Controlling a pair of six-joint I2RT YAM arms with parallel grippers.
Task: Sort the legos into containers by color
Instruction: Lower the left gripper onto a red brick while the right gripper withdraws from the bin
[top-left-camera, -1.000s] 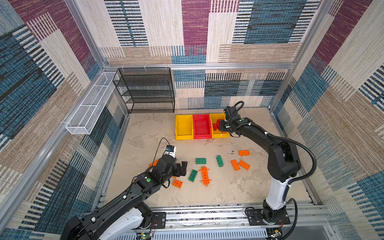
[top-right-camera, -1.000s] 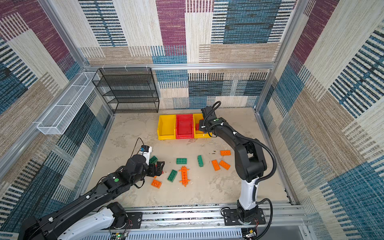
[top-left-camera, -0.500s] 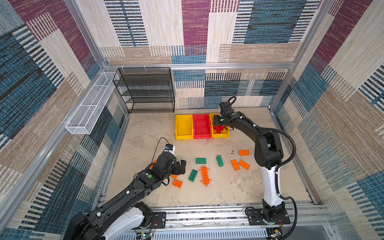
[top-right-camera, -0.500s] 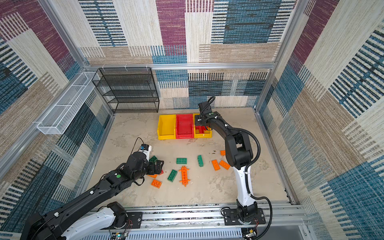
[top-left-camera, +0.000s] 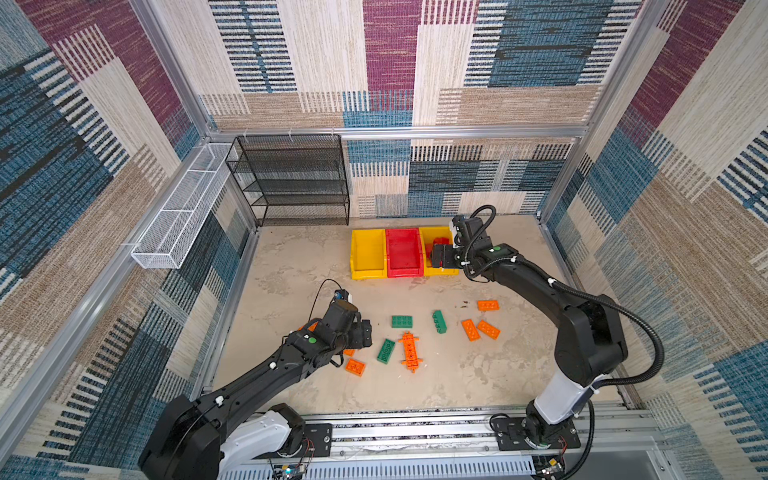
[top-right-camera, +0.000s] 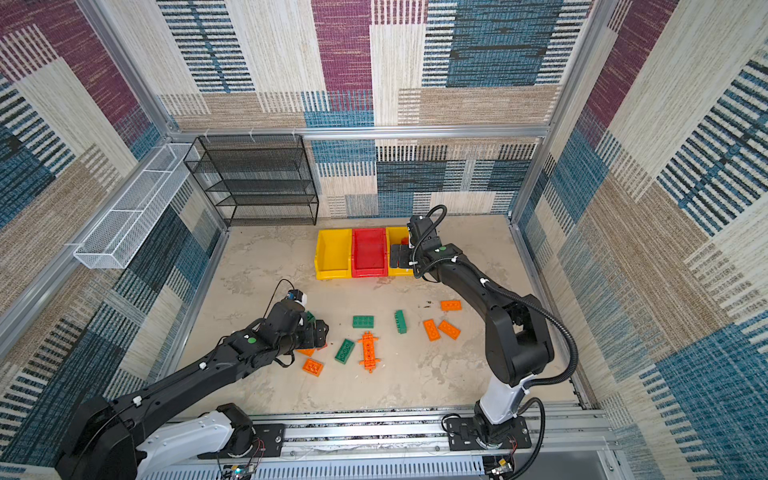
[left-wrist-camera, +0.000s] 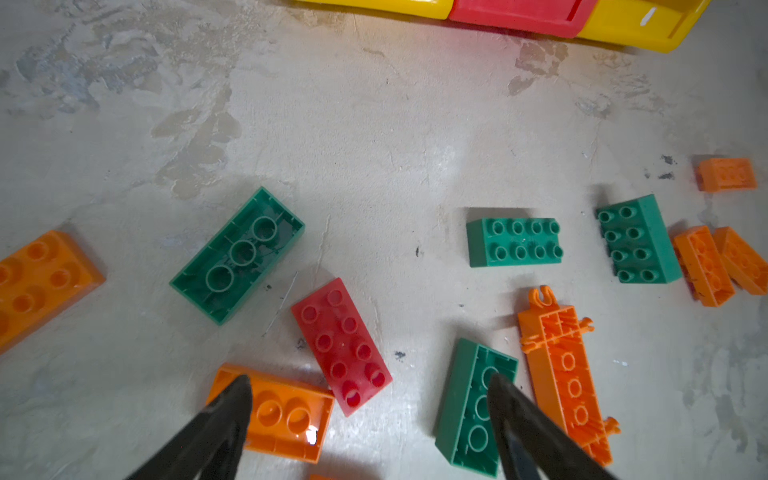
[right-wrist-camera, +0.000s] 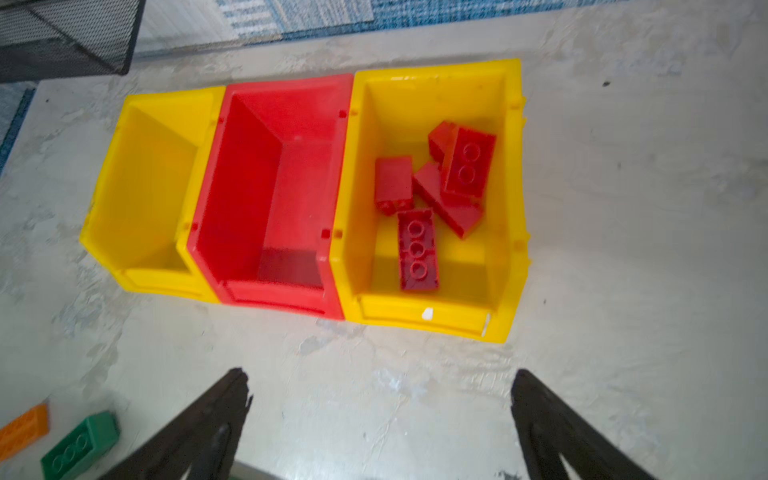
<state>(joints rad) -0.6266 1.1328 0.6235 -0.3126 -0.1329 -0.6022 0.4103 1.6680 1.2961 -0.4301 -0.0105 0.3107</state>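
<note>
**Top views.** Three bins stand in a row at upper centre of the counter (top-left-camera: 291, 270). In a top view the right gripper (top-left-camera: 441, 255) hangs over the front edge of the right yellow bin (top-left-camera: 434, 273). The left gripper (top-left-camera: 365, 332) sits low over the loose bricks at lower centre.

**Left wrist.** Jaws apart, nothing held. A red brick (left-wrist-camera: 340, 345) lies diagonally between the fingers. One finger overhangs an orange brick (left-wrist-camera: 291, 415), the other a green brick (left-wrist-camera: 469, 415). Judgement: square the wrist to the red brick's long sides and centre before descending, or a finger lands on a neighbour.

**Right wrist.** Right gripper (right-wrist-camera: 379, 374) jaws wide apart, empty. Red bricks (right-wrist-camera: 417, 249) lie in the right yellow bin, so red belongs there. The red bin (right-wrist-camera: 270, 297) and left yellow bin (right-wrist-camera: 158, 282) look empty.
</note>
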